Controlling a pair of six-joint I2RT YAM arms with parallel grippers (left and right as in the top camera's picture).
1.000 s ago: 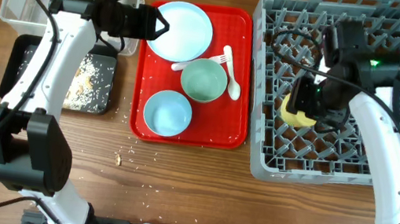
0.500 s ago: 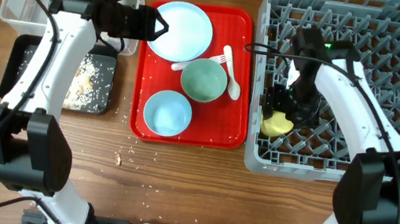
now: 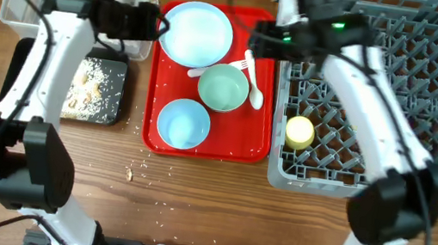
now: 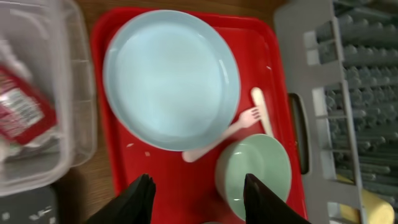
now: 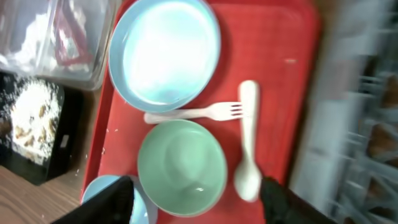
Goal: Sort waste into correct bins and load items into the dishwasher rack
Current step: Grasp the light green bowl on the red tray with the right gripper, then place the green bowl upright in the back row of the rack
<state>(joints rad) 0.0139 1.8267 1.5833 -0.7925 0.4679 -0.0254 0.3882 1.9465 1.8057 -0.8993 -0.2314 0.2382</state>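
The pale blue plate (image 3: 198, 32), a green bowl (image 3: 224, 87), a blue bowl (image 3: 183, 124), the white fork (image 3: 209, 71) and spoon (image 3: 254, 82) lie on the red tray (image 3: 272, 26). The yellow cup (image 3: 299, 132) sits in the grey rack (image 3: 397, 97), front left. My left gripper (image 3: 155, 24) is open and empty at the plate's left edge; its wrist view shows plate (image 4: 171, 78), fork (image 4: 224, 134) and green bowl (image 4: 255, 174) beneath the jaws (image 4: 200, 190). My right gripper (image 3: 257, 41) is open and empty over the tray; its jaws (image 5: 196, 196) hang above the green bowl (image 5: 180, 168) and spoon (image 5: 247, 149).
The clear tub (image 3: 18, 10) at back left holds the red-and-white wrapper (image 4: 22, 106). The black tray (image 3: 112, 107) in front of it holds rice crumbs and brown bits. Loose crumbs (image 3: 146, 172) lie on the table in front of the red tray.
My right gripper has let go of the yellow cup in the rack and swung left and back over the red tray. The left arm has shifted only slightly.
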